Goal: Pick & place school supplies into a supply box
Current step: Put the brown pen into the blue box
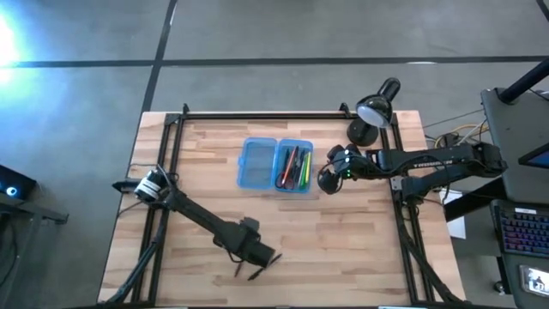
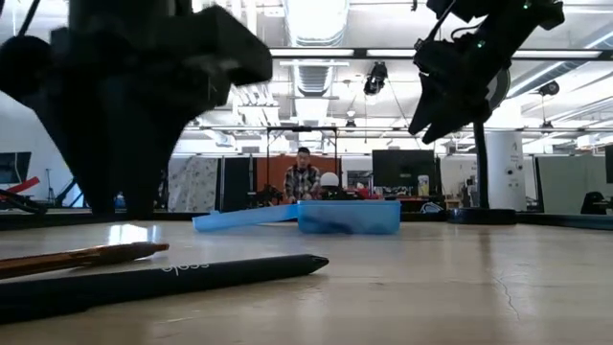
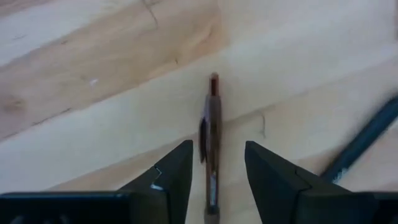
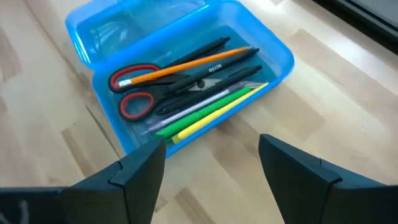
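Note:
The blue supply box (image 1: pixel 258 162) lies open at mid-table. Its right half (image 4: pixel 199 87) holds red-handled scissors (image 4: pixel 134 93) and orange, black, pale purple, green and yellow pens; the left half is bare. A brown-orange pen (image 3: pixel 212 124) and a black pen (image 3: pixel 367 134) lie flat near the table's near edge, also seen low as the brown pen (image 2: pixel 86 257) and black pen (image 2: pixel 163 283). My left gripper (image 3: pixel 217 146) is open above the brown pen, one finger on each side along its length, not touching. My right gripper (image 4: pixel 211 162) is open and hovers off the box's right side (image 1: pixel 330 176).
A black desk lamp (image 1: pixel 377 107) stands at the far right corner, just behind the right arm. A black frame (image 1: pixel 257 116) runs along the table's far and side edges. The brown and black pens lie between the box and the near edge.

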Available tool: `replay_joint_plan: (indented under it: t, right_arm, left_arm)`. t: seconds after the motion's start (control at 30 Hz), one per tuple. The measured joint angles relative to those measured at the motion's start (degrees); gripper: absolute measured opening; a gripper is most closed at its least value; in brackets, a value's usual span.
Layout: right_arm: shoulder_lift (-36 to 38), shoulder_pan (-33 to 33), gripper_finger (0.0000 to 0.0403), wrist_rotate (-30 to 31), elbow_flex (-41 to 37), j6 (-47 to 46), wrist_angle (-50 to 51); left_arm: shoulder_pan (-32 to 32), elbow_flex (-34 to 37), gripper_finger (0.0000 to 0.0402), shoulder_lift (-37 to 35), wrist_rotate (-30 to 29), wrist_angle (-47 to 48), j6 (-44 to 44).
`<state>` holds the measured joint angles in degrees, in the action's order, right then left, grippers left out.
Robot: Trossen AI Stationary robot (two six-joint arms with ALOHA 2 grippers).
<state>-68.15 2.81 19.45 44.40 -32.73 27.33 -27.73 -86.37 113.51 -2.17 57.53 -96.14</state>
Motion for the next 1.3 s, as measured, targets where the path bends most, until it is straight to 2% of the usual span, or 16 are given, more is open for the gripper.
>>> replay_joint_plan:
  t: [0.23, 0.5, 0.6, 0.73, 0.87, 1.13, 1.3]
  right_arm:
    - [-0.1, 0.0, 0.0246, 0.0, -0.3, 0.0, 2.3]
    - [-0.1, 0.0, 0.0246, -0.3, -0.8, 0.0, 3.2]
    - [-0.1, 0.0, 0.0246, -0.4, -0.8, 0.0, 4.1]
    - [1.1, -0.1, 0.0246, 1.5, -0.9, 0.1, 6.0]
    - [6.5, -0.1, 0.0243, 6.5, -1.1, 0.1, 7.2]
    - [20.4, 0.0, 0.0227, 8.0, -2.9, 1.3, 8.8]
    - [26.8, 0.0, 0.0226, 8.1, -4.6, 1.4, 10.1]
  left_arm:
    - [-0.1, 3.6, 0.0131, 1.1, 1.0, -5.0, -0.9]
    - [0.2, 6.6, 0.0129, 1.9, 1.6, -8.4, 2.0]
    - [0.4, 6.7, 0.0115, 1.9, 1.9, -8.3, 3.3]
    - [0.8, 6.8, 0.007, 1.9, 2.3, -8.0, 3.4]
    - [2.5, 6.8, 0.0021, 2.0, 2.7, -8.2, 2.6]
    - [10.7, 6.0, 0.0021, 0.7, 1.4, -14.5, 5.4]
    - [17.1, 1.0, 0.0006, -0.2, 0.9, -16.5, 11.7]
